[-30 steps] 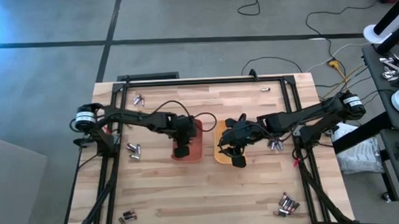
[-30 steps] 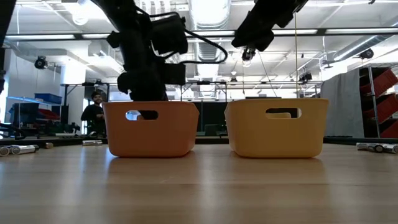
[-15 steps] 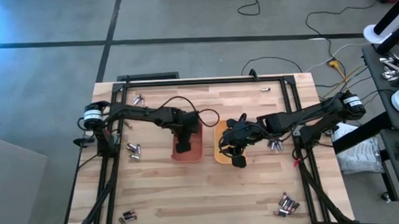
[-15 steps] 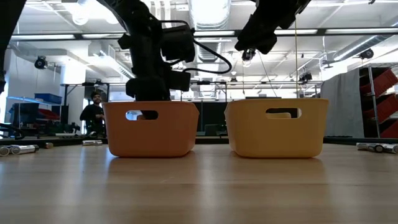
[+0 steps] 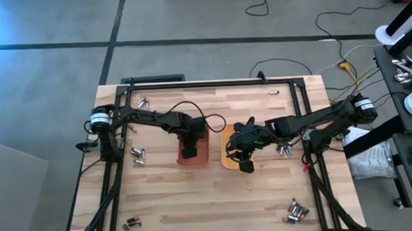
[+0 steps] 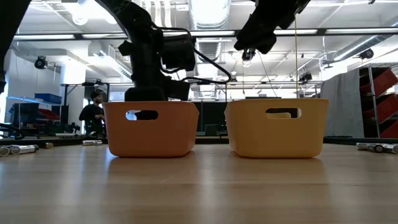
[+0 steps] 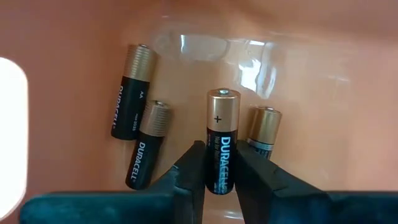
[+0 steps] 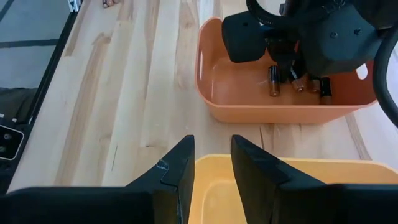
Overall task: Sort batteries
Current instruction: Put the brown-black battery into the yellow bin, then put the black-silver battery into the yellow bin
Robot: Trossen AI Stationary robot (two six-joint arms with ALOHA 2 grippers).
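Orange tray [image 5: 202, 156] holds left gripper [image 7: 216, 177], clamped on a black-copper battery [image 7: 222, 140] standing w/ plus end away from the wrist; three more batteries [image 7: 132, 92] lie just beside it. Right gripper [image 8: 211, 163], fingers apart & empty, hangs over yellow tray [image 8: 298, 186].

black battery [image 7: 222, 146] with copper top between the left jaws; orange tray [image 7: 74, 37] behind, yellow tray [image 8: 298, 186] under right jaws.

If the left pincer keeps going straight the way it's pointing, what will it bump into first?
Probably the floor of the orange tray. The left pincer points down into it, shut on a Duracell battery, so that battery's tip would likely touch first. Three more batteries lie beside its path.
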